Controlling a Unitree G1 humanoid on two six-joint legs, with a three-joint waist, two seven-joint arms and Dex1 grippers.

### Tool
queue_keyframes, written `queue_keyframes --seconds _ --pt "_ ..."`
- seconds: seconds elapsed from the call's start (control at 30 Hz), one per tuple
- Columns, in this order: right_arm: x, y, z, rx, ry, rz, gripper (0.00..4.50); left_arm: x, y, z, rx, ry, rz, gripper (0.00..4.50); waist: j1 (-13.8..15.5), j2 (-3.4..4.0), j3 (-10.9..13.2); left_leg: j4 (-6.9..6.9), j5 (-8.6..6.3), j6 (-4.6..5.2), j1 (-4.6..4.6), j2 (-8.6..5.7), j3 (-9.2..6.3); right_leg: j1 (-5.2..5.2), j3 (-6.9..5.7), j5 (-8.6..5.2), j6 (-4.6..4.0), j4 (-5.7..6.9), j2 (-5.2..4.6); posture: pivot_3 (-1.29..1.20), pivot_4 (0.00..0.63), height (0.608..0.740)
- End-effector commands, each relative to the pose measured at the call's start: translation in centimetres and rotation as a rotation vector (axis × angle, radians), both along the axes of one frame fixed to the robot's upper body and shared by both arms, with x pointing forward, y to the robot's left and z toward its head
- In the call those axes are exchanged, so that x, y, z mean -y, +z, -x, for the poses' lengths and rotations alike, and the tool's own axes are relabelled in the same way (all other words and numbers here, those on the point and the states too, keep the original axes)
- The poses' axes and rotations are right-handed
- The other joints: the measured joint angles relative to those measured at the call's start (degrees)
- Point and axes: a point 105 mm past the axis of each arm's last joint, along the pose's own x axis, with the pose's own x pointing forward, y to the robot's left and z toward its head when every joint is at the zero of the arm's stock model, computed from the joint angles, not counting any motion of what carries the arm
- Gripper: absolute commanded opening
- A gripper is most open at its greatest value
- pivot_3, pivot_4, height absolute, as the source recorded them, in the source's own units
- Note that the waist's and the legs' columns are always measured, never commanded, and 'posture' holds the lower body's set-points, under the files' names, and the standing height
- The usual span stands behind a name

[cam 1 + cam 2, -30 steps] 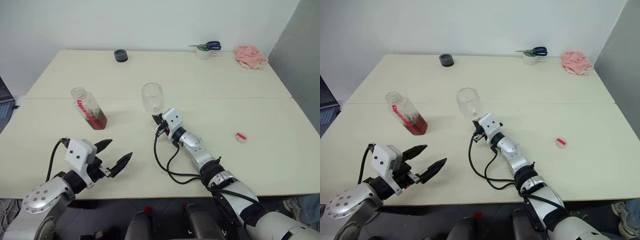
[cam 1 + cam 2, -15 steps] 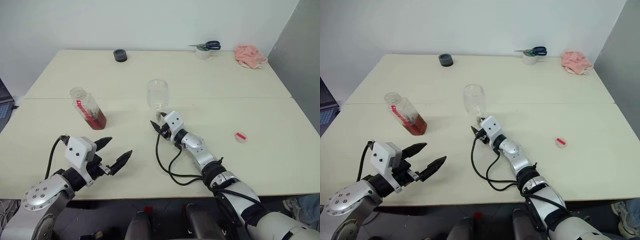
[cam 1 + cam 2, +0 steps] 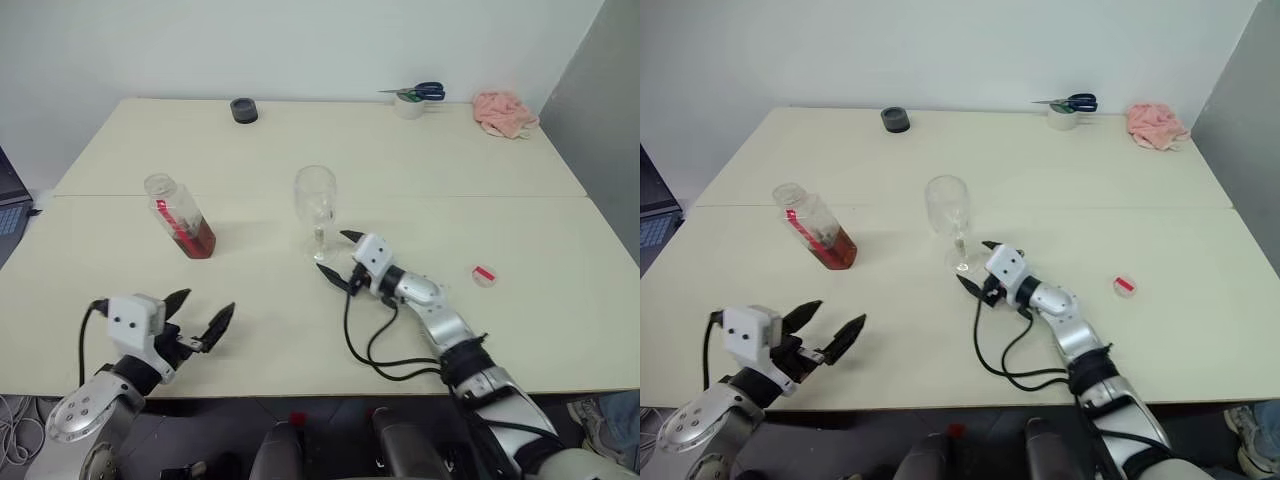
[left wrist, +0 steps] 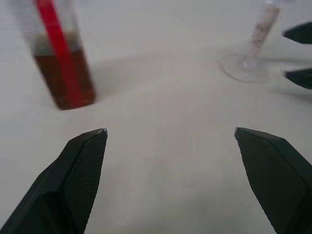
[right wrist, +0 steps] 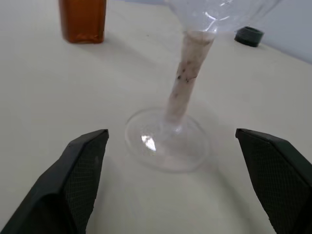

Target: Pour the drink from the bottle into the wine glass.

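Note:
The wine glass (image 3: 315,203) stands upright and empty at the table's middle, its foot (image 5: 166,142) flat on the top. My right gripper (image 3: 337,255) is open just in front of the foot, fingers to either side and apart from it. Left of the glass stands the bottle (image 3: 180,216), uncapped, with a red label strip and the reddish-brown drink (image 4: 63,78) in its lower part. Near the table's front left edge my left gripper (image 3: 206,304) is open and holds nothing, well short of the bottle.
A small red-and-white round piece (image 3: 484,274) lies right of my right arm. Along the far edge are a black tape roll (image 3: 243,110), scissors on a white roll (image 3: 410,97) and a pink cloth (image 3: 505,110). A laptop corner (image 3: 10,190) shows at the left.
My right gripper opened, let go of the glass stem and drew back to the right. The glass went from tilted to upright. My left gripper moved left and lower, toward the front edge.

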Motion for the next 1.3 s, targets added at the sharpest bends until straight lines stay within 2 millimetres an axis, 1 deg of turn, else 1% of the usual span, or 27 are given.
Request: queue_keyframes --seconds 0.03,0.07,0.1,0.17,0.23,0.27,0.3,0.33,0.4,0.47,0.53,0.6,0.83,0.93,1.13,1.3 --pt "3.2 5.2 0.9 0.010 0.053 0.028 4.44 -1.7 1.5 0.2 0.116 0.142 -0.009 4.50 0.2 0.03 0.0 0.06 0.00 0.00 -0.02 -0.03 0.02 0.00 0.01 0.01 0.02 0.01 -0.03 0.00 0.150 0.740" --pt "4.1 6.6 1.0 -0.020 0.065 0.024 4.44 -1.9 1.7 0.1 0.132 0.164 0.005 4.50 0.3 0.04 0.0 0.12 0.00 0.00 -0.02 -0.03 0.03 0.02 0.01 0.01 0.03 0.01 -0.04 0.00 0.150 0.740" --pt "4.9 8.6 1.3 -0.045 0.099 0.017 4.44 -2.1 1.8 0.0 0.146 0.184 0.012 4.50 0.4 0.04 0.0 0.18 0.00 0.00 -0.03 -0.05 0.02 0.04 0.01 0.02 0.05 0.01 -0.04 0.00 0.150 0.740" --pt "5.7 12.6 1.7 -0.057 0.162 0.003 4.44 -2.4 2.0 -0.4 0.157 0.208 0.008 4.50 0.2 0.06 0.0 0.32 -0.01 0.01 -0.02 -0.03 0.02 0.08 0.00 0.03 0.08 0.04 -0.01 0.00 0.150 0.740" --pt "5.6 17.5 2.3 -0.019 0.239 -0.006 4.44 -2.9 2.7 -0.9 0.181 0.239 0.018 4.50 -0.3 0.09 0.1 0.36 -0.01 0.02 0.00 0.02 0.03 0.08 0.01 0.06 0.08 0.06 0.09 0.00 0.150 0.740" --pt "5.3 19.2 2.9 -0.007 0.281 -0.010 4.44 -3.0 3.1 -1.1 0.189 0.241 0.020 4.50 -0.4 0.09 0.1 0.35 -0.01 0.02 -0.01 0.03 0.03 0.06 0.01 0.06 0.08 0.08 0.11 0.00 0.150 0.740" --pt "4.8 20.4 3.5 0.007 0.326 -0.004 4.44 -2.9 3.3 -1.3 0.189 0.228 0.008 4.50 -0.4 0.05 0.0 0.33 -0.01 0.03 -0.01 0.07 0.02 0.04 0.00 0.06 0.07 0.08 0.16 0.00 0.150 0.740" --pt "4.5 21.0 3.8 0.011 0.352 0.002 4.44 -2.7 3.4 -1.5 0.187 0.215 -0.002 4.50 -0.4 -0.01 0.0 0.27 -0.02 0.04 -0.01 0.10 -0.06 0.05 -0.06 0.02 0.02 0.04 0.21 0.00 0.150 0.740" --pt "2.9 21.8 5.0 0.018 0.436 0.010 4.44 -2.5 3.8 -2.3 0.188 0.196 -0.025 4.50 -0.3 -0.17 -0.1 0.22 -0.04 0.05 -0.01 0.16 -0.13 0.08 -0.14 -0.02 -0.05 0.02 0.25 0.00 0.150 0.740" --pt "1.3 22.2 6.2 -0.002 0.507 0.011 4.44 -2.3 4.5 -3.1 0.196 0.190 -0.051 4.50 -0.2 -0.15 -0.1 0.22 -0.05 0.04 -0.07 0.16 -0.14 0.07 -0.15 -0.02 -0.06 -0.01 0.23 0.00 0.150 0.740" --pt "0.4 22.6 6.5 0.007 0.527 0.009 4.44 -1.9 5.3 -3.6 0.220 0.186 -0.052 4.50 -0.1 -0.11 -0.1 0.28 -0.05 0.04 -0.18 0.08 -0.12 -0.01 -0.12 0.06 -0.16 0.00 0.15 0.00 0.150 0.740" --pt "-0.1 22.7 6.4 0.019 0.527 0.016 4.44 -1.8 6.1 -3.8 0.244 0.199 -0.048 4.50 -0.1 -0.11 -0.1 0.34 -0.05 0.04 -0.20 0.01 -0.09 0.00 -0.12 0.10 -0.18 0.01 0.04 0.00 0.150 0.740" --pt "-1.0 23.3 6.0 -0.010 0.521 0.006 4.44 -2.2 7.5 -5.1 0.249 0.256 -0.045 4.50 -0.1 -0.11 -0.1 0.45 -0.04 0.04 -0.17 -0.02 -0.12 0.05 -0.17 0.04 0.02 0.05 0.01 0.00 0.150 0.740" --pt "-1.3 23.7 5.8 -0.005 0.512 -0.001 4.44 -2.3 7.7 -5.6 0.238 0.254 -0.023 4.50 -0.1 -0.11 -0.1 0.45 -0.04 0.04 -0.17 -0.02 -0.11 0.04 -0.16 0.05 0.04 0.07 0.02 0.00 0.150 0.740" --pt "-1.7 23.8 5.9 0.006 0.528 0.005 4.44 -2.7 7.5 -7.1 0.208 0.253 -0.047 4.50 0.0 -0.11 -0.1 0.41 -0.04 0.03 -0.18 -0.02 -0.12 0.03 -0.17 0.10 -0.04 0.05 0.01 0.00 0.150 0.740" --pt "-1.7 23.6 5.9 0.010 0.527 0.013 4.44 -3.2 8.1 -8.3 0.226 0.252 -0.055 4.50 0.0 -0.11 -0.1 0.43 -0.04 0.03 -0.18 -0.03 -0.11 0.03 -0.16 0.10 -0.04 0.05 0.01 0.00 0.150 0.740"
